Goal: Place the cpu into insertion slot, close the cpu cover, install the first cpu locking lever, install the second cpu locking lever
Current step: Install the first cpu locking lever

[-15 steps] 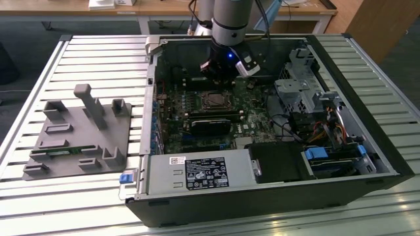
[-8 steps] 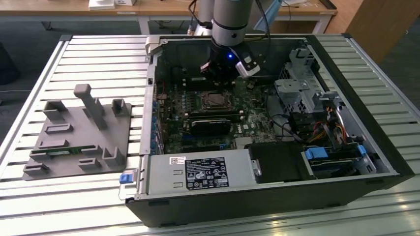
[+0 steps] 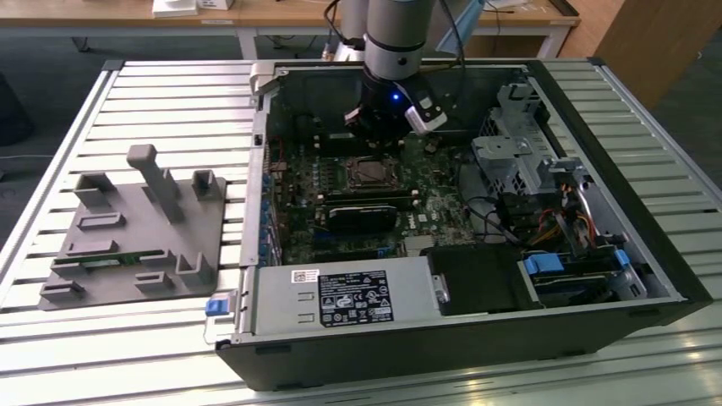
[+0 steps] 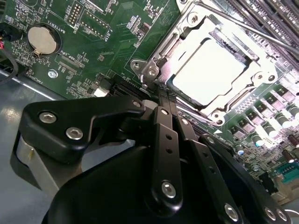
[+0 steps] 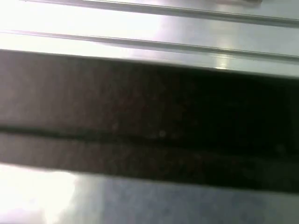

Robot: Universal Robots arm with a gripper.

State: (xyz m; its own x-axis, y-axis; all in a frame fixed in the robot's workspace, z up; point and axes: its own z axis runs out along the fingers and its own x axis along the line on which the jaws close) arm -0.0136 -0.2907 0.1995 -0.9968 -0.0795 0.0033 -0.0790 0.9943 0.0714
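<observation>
One pale silvery cpu (image 4: 208,70), seated under cpu cover (image 4: 187,39), claw (image 4: 162,95) pressed together beside it

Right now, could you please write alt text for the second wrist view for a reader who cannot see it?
The black gripper, shut, points at a corner of the silver cpu cover, which lies flat around the pale cpu on the green circuit board. A round coin battery sits apart.

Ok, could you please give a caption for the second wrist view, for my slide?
Claw at the corner of the cpu cover, cpu seated beneath.
</observation>
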